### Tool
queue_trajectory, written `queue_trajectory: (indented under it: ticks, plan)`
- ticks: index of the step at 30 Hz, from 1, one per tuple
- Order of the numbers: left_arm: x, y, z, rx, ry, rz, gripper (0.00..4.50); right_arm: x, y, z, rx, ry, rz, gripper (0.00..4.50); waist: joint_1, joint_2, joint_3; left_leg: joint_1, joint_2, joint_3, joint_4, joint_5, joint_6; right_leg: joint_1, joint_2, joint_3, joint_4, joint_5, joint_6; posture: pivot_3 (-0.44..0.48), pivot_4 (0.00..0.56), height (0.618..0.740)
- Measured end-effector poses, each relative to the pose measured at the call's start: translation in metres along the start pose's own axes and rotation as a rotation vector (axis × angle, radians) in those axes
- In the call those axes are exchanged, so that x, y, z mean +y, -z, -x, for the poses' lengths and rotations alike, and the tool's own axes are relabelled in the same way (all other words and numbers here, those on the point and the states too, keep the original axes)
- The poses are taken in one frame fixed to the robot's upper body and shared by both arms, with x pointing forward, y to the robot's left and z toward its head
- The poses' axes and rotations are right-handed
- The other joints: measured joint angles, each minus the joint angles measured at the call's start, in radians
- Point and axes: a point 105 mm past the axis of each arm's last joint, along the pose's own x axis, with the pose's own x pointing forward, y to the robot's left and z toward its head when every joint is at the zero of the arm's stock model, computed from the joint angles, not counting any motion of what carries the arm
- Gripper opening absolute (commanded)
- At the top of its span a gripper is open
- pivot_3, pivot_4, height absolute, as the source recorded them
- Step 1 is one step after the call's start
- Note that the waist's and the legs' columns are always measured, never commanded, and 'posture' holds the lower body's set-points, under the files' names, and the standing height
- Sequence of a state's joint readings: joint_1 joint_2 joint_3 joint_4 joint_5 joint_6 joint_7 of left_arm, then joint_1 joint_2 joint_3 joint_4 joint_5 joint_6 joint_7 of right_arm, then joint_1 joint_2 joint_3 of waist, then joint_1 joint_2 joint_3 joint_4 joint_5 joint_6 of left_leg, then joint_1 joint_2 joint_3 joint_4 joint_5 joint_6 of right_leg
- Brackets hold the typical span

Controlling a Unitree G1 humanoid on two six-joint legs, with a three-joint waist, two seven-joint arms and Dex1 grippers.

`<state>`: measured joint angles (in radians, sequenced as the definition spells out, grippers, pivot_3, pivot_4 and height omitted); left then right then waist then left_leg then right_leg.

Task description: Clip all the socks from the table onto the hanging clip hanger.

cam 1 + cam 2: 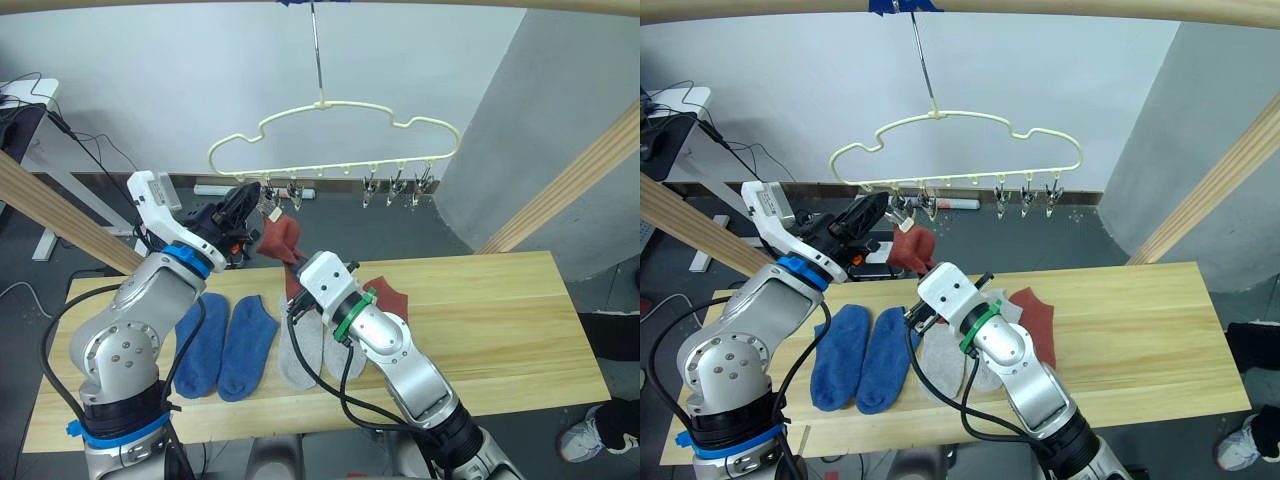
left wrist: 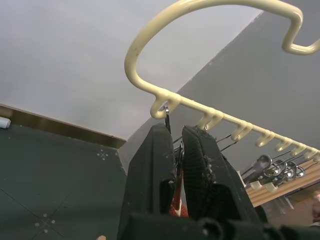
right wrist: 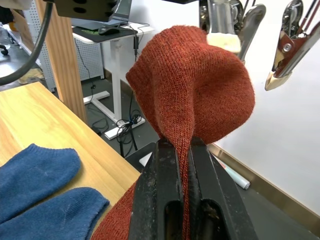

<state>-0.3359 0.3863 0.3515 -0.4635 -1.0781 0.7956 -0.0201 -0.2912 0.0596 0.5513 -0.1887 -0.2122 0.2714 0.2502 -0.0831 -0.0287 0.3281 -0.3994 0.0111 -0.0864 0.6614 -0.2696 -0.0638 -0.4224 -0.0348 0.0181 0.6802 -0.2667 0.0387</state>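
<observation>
Clipping first red sock [image 3: 200, 95] — right gripper [image 3: 184, 150] clamped on it beneath the clip hanger [image 1: 335, 140]; left gripper [image 1: 243, 205] pinching end clip [image 1: 268, 205]. Next: feed fabric into jaws.

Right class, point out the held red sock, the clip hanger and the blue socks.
held red sock [image 3: 200, 95], right wrist view, bunched knit top.
clip hanger [image 1: 330, 103], left eye view, wavy top wire.
blue socks [image 1: 845, 355], right eye view, left sock's middle.

I see the cream wire clip hanger [image 1: 335, 140] hanging above and behind the long light-wood plank table [image 1: 500, 320]. On the table, two blue knit socks [image 1: 225, 345] lie left of two grey knit socks [image 1: 312, 350]; one brick-red sock [image 1: 388, 296] lies just right of those.
</observation>
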Motion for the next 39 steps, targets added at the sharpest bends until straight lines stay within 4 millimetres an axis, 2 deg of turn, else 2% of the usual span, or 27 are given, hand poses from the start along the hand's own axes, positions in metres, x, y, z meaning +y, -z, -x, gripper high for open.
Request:
queue_trajectory:
  ticks: [6, 8, 9, 10, 16, 21, 24, 26, 30, 33, 39]
  plan:
    - [0.006, 0.003, 0.006, 0.03, -0.02, -0.047, 2.46, 0.003, -0.001, -0.004, -0.001, -0.019, 0.0, 0.0, 0.0, 0.0, 0.0, 0.0, 0.0, 0.0, 0.0, 0.0, 0.0, 0.0, 0.0, 0.0, 0.0, 0.0, 0.0, -0.107, 0.314, 0.74]
    - [0.007, 0.005, 0.008, 0.044, -0.018, -0.064, 2.99, 0.004, -0.002, -0.005, -0.002, -0.024, -0.002, 0.0, 0.0, 0.0, 0.0, 0.0, 0.0, 0.0, 0.0, 0.0, 0.0, 0.0, 0.0, 0.0, 0.0, 0.0, 0.0, -0.105, 0.314, 0.74]
    - [0.006, 0.008, 0.009, 0.055, -0.014, -0.077, 2.99, 0.004, -0.002, -0.005, -0.002, -0.028, -0.002, 0.0, 0.0, 0.0, 0.0, 0.0, 0.0, 0.0, 0.0, 0.0, 0.0, 0.0, 0.0, 0.0, 0.0, 0.0, 0.0, -0.105, 0.314, 0.74]
    - [0.007, 0.01, 0.011, 0.072, -0.013, -0.101, 3.01, 0.005, -0.002, -0.006, -0.003, -0.036, -0.001, 0.25, 0.0, 0.0, 0.0, 0.0, 0.0, 0.0, 0.0, 0.0, 0.0, 0.0, 0.0, 0.0, 0.0, 0.0, 0.0, -0.101, 0.313, 0.74]
    - [0.014, 0.01, 0.021, 0.072, -0.04, -0.296, 3.02, 0.006, 0.004, -0.005, 0.033, -0.068, -0.012, 2.09, 0.0, 0.0, 0.0, 0.0, 0.0, 0.0, -0.001, 0.0, 0.0, 0.0, 0.0, 0.0, 0.0, 0.0, 0.0, -0.103, 0.312, 0.74]
    - [0.026, 0.002, 0.029, 0.022, -0.111, -0.46, 3.02, 0.003, 0.017, 0.013, 0.088, -0.162, 0.104, 2.09, 0.003, 0.0, 0.0, 0.0, 0.0, 0.0, -0.001, 0.0, 0.0, 0.0, 0.0, 0.0, -0.001, 0.0, 0.0, -0.105, 0.311, 0.74]
    - [0.026, 0.003, 0.032, 0.011, -0.111, -0.522, 3.02, -0.001, 0.021, 0.034, 0.102, -0.22, 0.17, 2.09, 0.004, 0.0, 0.0, 0.0, 0.0, 0.0, -0.001, 0.0, 0.0, 0.0, -0.001, 0.0, -0.002, 0.0, 0.0, -0.112, 0.309, 0.74]
    - [0.02, 0.005, 0.033, -0.005, -0.089, -0.557, 3.02, -0.005, 0.017, 0.056, 0.089, -0.259, 0.143, 2.09, 0.006, 0.0, 0.0, -0.001, 0.0, 0.0, -0.001, 0.0, 0.0, 0.0, -0.001, 0.0, -0.002, 0.0, 0.0, -0.117, 0.308, 0.74]
    - [0.01, 0.015, 0.035, -0.027, -0.048, -0.56, 3.02, -0.035, 0.004, 0.093, 0.065, -0.275, 0.101, 2.09, 0.004, 0.0, 0.0, -0.001, 0.0, 0.001, 0.0, 0.0, 0.0, 0.001, -0.001, 0.001, -0.002, 0.0, 0.001, -0.139, 0.306, 0.74]
    - [-0.005, 0.024, 0.034, -0.058, 0.021, -0.588, 3.02, -0.074, -0.008, 0.122, 0.102, -0.25, 0.103, 2.09, 0.002, -0.001, 0.0, 0.0, 0.0, 0.001, 0.0, 0.0, 0.001, 0.002, 0.0, 0.001, -0.002, 0.0, 0.001, -0.143, 0.306, 0.74]
    - [-0.006, 0.029, 0.022, -0.119, -0.048, -0.616, 3.02, -0.094, -0.022, 0.139, 0.123, -0.224, 0.026, 2.09, -0.002, -0.001, 0.0, 0.001, 0.001, 0.001, 0.001, 0.0, 0.001, 0.001, 0.004, 0.002, 0.0, 0.001, -0.001, -0.167, 0.316, 0.74]
